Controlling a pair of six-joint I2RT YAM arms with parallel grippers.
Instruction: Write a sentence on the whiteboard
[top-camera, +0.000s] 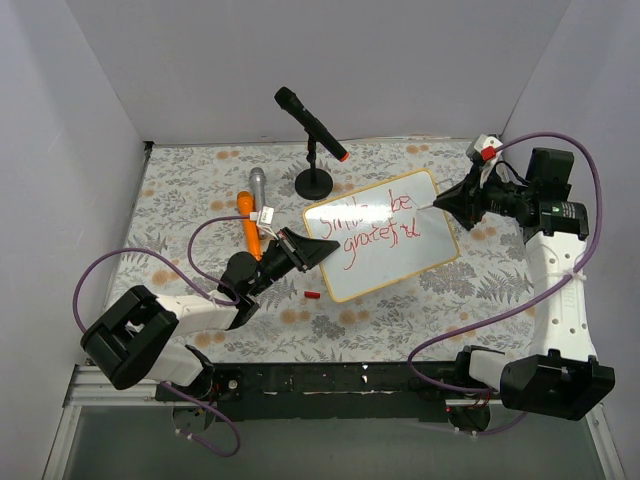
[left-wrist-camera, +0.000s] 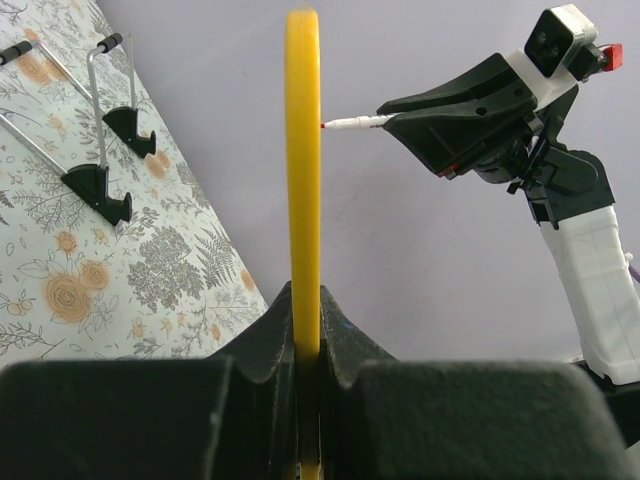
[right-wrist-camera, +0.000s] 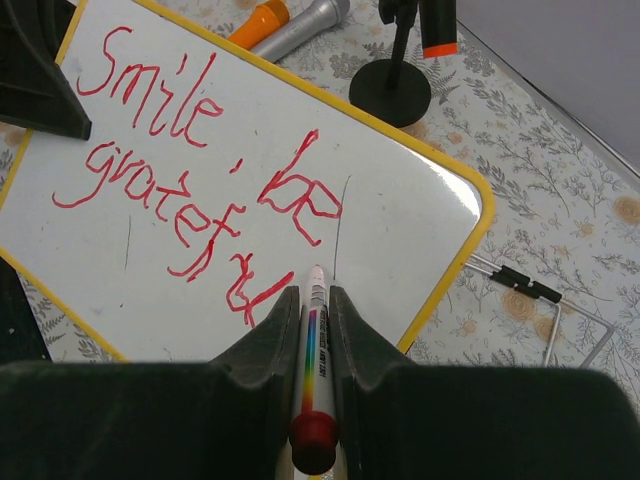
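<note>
Left fingers (left-wrist-camera: 180, 400) were clamped on the yellow rim of the whiteboard (top-camera: 395, 280), probably to steady it against pen pressure. Right fingers (right-wrist-camera: 250, 340) pinched the marker (right-wrist-camera: 314, 330), its tip just right of "be", upper line. The board was held above the worktop (top-camera: 190, 190), between the arms. Count: one board, one marker, two written lines, one loose red cap (top-camera: 311, 295). Beyond them stood one microphone (top-camera: 312, 128) on its stand.

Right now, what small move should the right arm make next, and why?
Probably draw the marker straight back off the whiteboard: the sentence looks finished, and the tip sits at the surface just right of "be".
</note>
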